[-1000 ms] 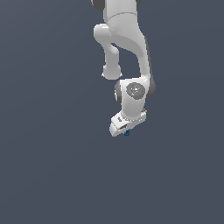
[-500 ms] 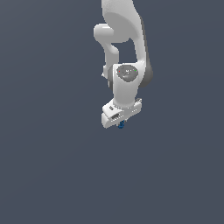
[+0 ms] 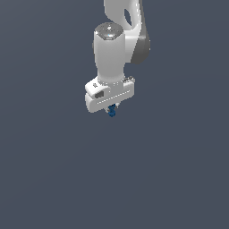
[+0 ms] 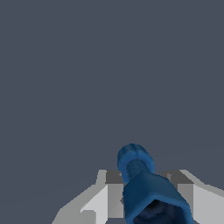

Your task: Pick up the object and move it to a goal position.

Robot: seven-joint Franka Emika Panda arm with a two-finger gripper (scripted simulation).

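In the exterior view, the white arm [image 3: 117, 47] comes down from the top of the frame and ends in the gripper [image 3: 112, 110], which points downward against a plain dark grey-blue background. The broad white gripper body sits just below the wrist, tilted slightly so that its end toward the exterior view's right is higher. The object [image 3: 112, 112], a tiny dark-blue peg, pokes out just beneath the gripper body, caught between the short fingers and far smaller than the hand that carries it. Nothing else shows around it, and no surface can be made out beneath it.

In the wrist view, the object [image 4: 144, 186] fills the space between the two pale grey fingers [image 4: 105, 199]. It is knobbly and elongated, with a wider blocky section close to the camera, a narrower neck and a rounded ribbed knob at its far end. The fingers press against its sides, so the gripper is clenched on the object. Behind it lies only the same flat grey-blue.
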